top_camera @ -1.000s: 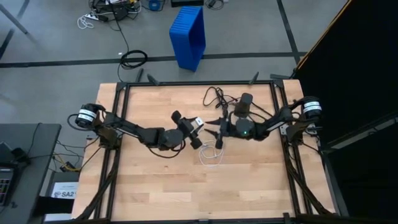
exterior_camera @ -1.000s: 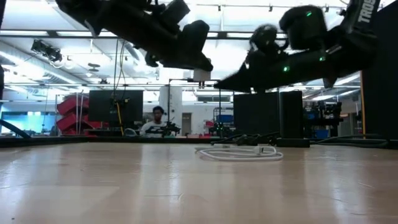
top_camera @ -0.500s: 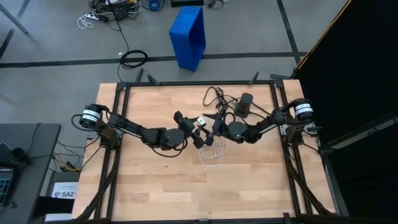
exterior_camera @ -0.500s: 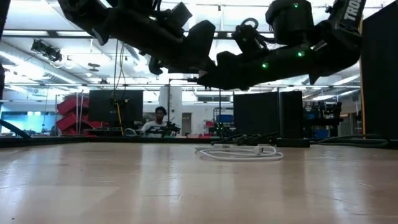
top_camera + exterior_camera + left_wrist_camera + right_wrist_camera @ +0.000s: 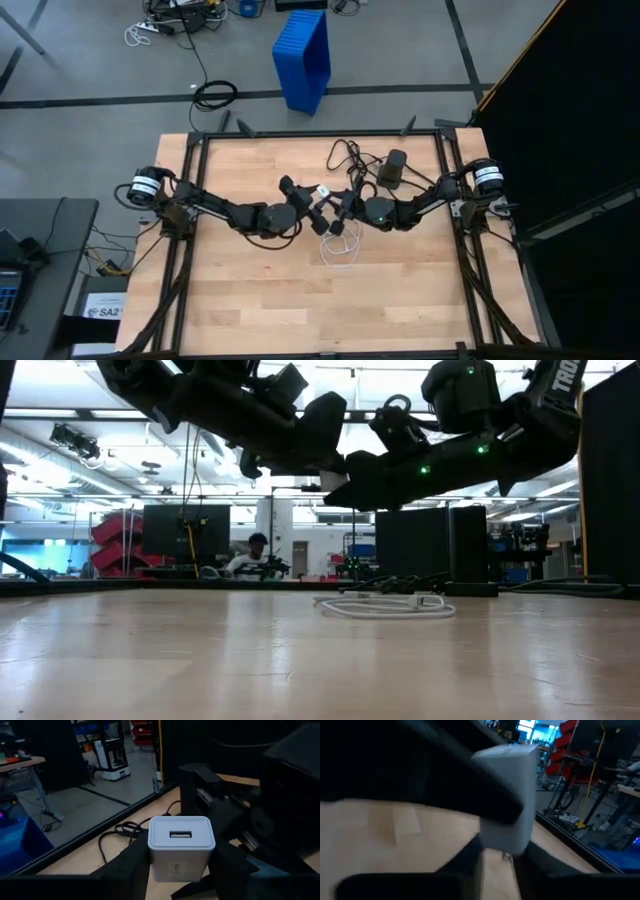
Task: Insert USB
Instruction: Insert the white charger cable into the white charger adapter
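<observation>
From above, the right claw (image 5: 345, 207) had swung in from a second earlier to meet the left claw (image 5: 316, 203) over mid-worktop, while the thin white looped USB cable (image 5: 340, 247) lay just nearer the front edge, apparently ungrasped. The left wrist view showed the left claw gripping a small white cube charger (image 5: 181, 846), its port facing up. In the right wrist view, I could not tell the right claw's opening.
</observation>
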You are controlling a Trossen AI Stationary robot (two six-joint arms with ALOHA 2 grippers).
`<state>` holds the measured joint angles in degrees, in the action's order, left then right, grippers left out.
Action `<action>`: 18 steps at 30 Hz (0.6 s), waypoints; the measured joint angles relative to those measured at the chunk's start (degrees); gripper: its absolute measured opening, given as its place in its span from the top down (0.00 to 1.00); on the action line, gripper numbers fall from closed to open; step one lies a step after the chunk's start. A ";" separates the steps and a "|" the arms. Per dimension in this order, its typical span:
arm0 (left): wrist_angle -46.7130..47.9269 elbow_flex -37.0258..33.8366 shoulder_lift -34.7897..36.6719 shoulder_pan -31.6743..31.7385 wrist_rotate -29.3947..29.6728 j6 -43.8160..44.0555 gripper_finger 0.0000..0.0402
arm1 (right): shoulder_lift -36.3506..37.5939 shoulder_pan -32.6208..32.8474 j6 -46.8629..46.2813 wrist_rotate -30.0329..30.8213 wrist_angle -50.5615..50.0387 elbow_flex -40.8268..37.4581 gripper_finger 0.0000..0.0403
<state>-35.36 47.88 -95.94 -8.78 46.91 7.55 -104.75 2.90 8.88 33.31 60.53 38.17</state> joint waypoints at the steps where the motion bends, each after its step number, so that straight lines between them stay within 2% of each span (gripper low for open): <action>1: 0.05 0.00 0.00 0.02 -0.48 -0.04 0.63 | 0.00 0.06 0.34 0.17 -0.02 -0.02 0.99; 7: 0.43 0.00 0.00 -0.04 -0.30 -0.07 0.63 | 0.00 -0.02 0.40 -0.84 -0.03 -0.02 0.88; 18: 0.14 0.02 -0.06 -0.21 -1.53 0.15 0.63 | 0.03 0.43 -0.21 -1.69 1.79 0.21 0.53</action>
<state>-35.23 47.90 -96.01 -8.99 45.37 7.70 -104.72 3.33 8.66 31.62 62.32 38.38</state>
